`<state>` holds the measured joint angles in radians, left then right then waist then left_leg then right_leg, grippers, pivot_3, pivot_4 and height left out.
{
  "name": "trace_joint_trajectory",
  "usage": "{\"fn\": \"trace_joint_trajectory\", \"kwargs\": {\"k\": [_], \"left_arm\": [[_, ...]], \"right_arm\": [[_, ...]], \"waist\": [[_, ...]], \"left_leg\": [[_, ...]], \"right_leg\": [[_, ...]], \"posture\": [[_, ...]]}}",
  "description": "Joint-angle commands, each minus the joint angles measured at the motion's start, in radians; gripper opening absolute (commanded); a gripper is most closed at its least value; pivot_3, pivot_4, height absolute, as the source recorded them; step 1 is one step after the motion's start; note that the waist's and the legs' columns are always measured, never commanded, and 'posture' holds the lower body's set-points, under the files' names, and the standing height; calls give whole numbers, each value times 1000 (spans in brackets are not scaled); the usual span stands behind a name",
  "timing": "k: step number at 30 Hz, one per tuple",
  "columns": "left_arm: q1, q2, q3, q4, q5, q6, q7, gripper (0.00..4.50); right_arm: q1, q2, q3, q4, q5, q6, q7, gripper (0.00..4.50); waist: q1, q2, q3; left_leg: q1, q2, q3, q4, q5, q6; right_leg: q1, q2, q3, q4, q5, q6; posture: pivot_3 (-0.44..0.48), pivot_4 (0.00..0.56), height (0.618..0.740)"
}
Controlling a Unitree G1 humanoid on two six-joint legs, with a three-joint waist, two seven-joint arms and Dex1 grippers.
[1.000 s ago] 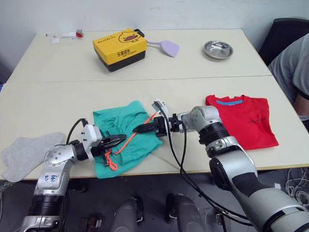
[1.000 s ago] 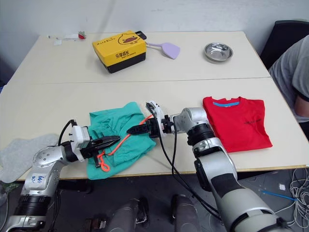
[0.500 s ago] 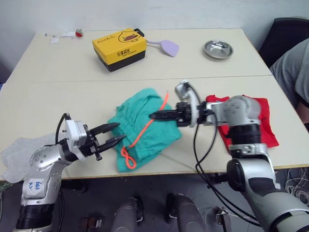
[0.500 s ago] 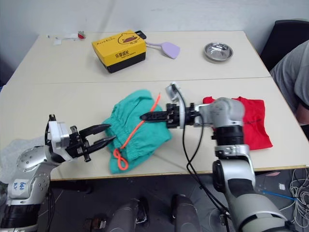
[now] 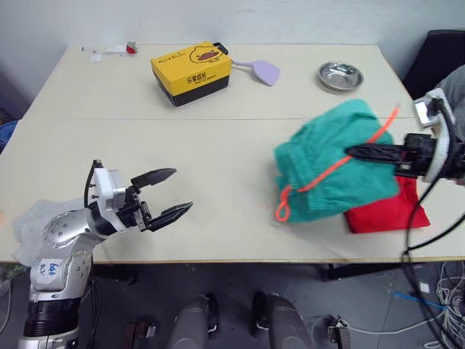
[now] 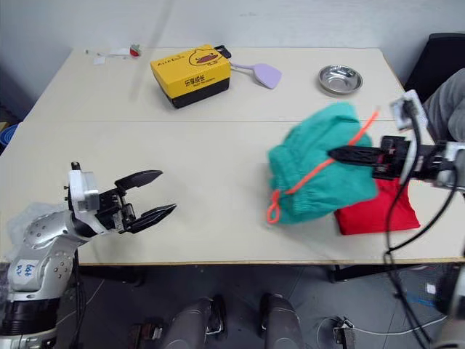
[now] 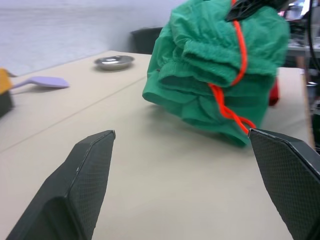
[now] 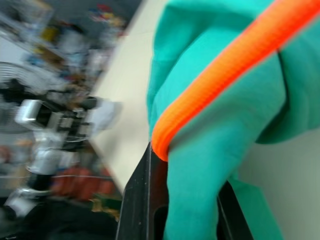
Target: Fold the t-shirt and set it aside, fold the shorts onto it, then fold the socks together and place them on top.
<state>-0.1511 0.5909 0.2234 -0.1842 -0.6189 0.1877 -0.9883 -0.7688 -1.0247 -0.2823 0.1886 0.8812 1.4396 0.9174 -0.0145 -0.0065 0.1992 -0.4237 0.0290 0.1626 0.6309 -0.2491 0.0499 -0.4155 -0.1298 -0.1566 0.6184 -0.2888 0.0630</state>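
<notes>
The teal shorts (image 5: 330,171) hang bunched above the table at the right, with my right gripper (image 5: 351,151) shut on them near the waist. Their orange drawstring (image 5: 320,178) dangles to a loop on the left. Under the shorts lies the red t-shirt (image 5: 381,212), folded and mostly covered by them. My left gripper (image 5: 182,189) is open and empty near the table's front left, well apart from the shorts. The grey socks (image 5: 27,218) lie at the front left corner, partly behind my left arm.
At the back stand a yellow box (image 5: 191,69), a purple spatula (image 5: 265,70) and a steel bowl (image 5: 341,75). A person's grey sleeve (image 5: 454,81) shows at the right edge. The table's front edge (image 5: 232,256) runs just below my left gripper.
My right gripper has carried the shorts to the right, over the red t-shirt. My left gripper has let go of them, opened wide and risen a little.
</notes>
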Motion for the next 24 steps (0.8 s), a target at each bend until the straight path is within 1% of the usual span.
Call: {"fn": "trace_joint_trajectory", "kwargs": {"k": [1,3,5,7,9,11,13,16,19,21,24], "left_arm": [[-38,16,-16,1,-15,14,-38,4478],[-56,17,-19,10,-8,15,-47,4478],[-65,17,-18,13,-4,16,-48,4478],[-66,20,-16,13,3,13,-48,4478],[-61,22,-14,10,9,10,-45,4478],[-57,23,-10,8,10,8,-41,4478],[-54,24,-11,6,14,5,-40,4478],[-54,25,-9,5,20,-1,-37,4478],[-53,24,-5,6,29,-11,-30,4478],[-48,23,-3,4,34,-16,-26,4478],[-38,21,0,3,35,-18,-23,4500]], "right_arm": [[-32,-105,124,131,-118,-165,160,0],[-49,-153,220,236,-213,-256,246,0],[-94,-164,283,360,-301,-337,284,0],[-145,-154,348,503,-417,-449,290,0],[-191,-133,395,632,-511,-552,289,0],[-228,-99,423,753,-597,-685,264,0],[-265,-62,416,845,-641,-752,237,0],[-288,-28,416,914,-694,-804,235,0],[-285,4,383,941,-711,-842,199,0],[-293,11,350,953,-708,-821,172,0],[-271,-14,346,917,-722,-828,235,812]], "waist": [[-12,0,0],[-15,0,0],[-17,1,1],[-17,2,1],[-15,3,2],[-15,3,2],[-15,3,2],[-15,3,2],[-15,3,2],[-15,3,2],[-15,3,2]], "left_leg": [[0,0,1,0,0,0],[1,1,1,0,0,0],[1,1,2,0,0,-1],[1,1,4,0,3,-3],[1,1,5,0,5,0],[1,1,7,0,5,-1],[1,0,8,0,5,-1],[1,0,8,1,5,-1],[1,1,8,1,5,-1],[1,1,8,1,5,-1],[1,1,8,1,5,-1]], "right_leg": [[0,0,0,0,0,0],[0,0,1,1,0,0],[-1,1,1,1,0,0],[-2,1,2,2,0,0],[-3,1,3,2,0,0],[-4,1,5,2,0,0],[-4,1,6,2,0,1],[-4,1,6,3,1,1],[-4,1,7,3,1,1],[-4,1,7,3,1,1],[-4,0,7,4,1,1]], "posture": [[0,150,740],[0,150,740],[0,150,740],[0,150,740],[0,150,740],[0,150,740],[0,150,740],[0,150,740],[0,150,740],[0,150,740],[0,150,740]]}}
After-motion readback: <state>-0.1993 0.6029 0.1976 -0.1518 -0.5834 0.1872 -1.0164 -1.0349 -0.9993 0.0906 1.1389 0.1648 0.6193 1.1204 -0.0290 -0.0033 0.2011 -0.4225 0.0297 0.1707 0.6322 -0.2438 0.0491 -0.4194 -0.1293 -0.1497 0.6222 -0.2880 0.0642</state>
